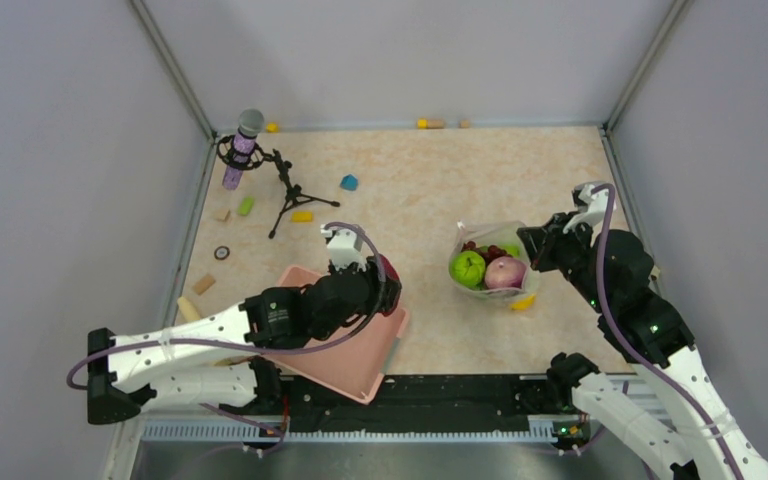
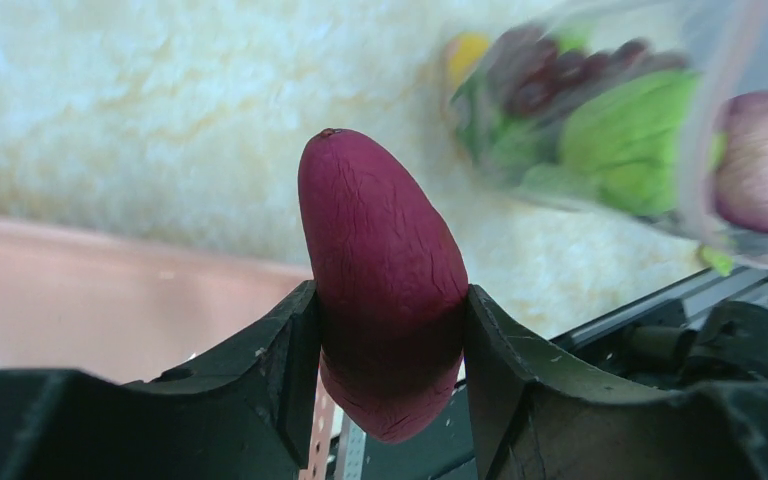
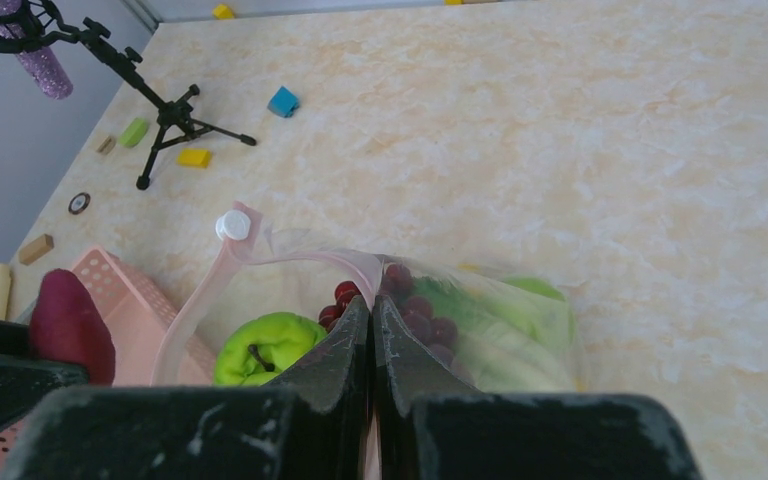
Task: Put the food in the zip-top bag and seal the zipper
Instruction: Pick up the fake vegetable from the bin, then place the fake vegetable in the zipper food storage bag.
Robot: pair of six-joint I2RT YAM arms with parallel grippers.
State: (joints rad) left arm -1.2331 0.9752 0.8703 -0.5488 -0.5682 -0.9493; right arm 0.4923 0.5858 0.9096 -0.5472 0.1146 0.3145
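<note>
Between the left gripper's jaws, which stand partway apart and clamp its lower half, the reddish sweet potato points tip-up above the pink basket, well apart from the zip-top bag to its right. That bag sits on the table with a green fruit, dark grapes, lettuce and the purple onion already inside. The right gripper is pinched tight on the bag's rim, so the pink zipper bows into a loop and the mouth stays open. The step in hand appears to be carrying the potato across and into that mouth. Doing it well likely means leading with the narrow tip, aiming at the gap behind the green fruit, and staying clear of the thin rim so it does not fold shut. The right arm should hold the rim steady and slightly raised. Release should come only once most of the potato is past the zipper, since the bag is nearly full and a shallow drop could roll back out.
</note>
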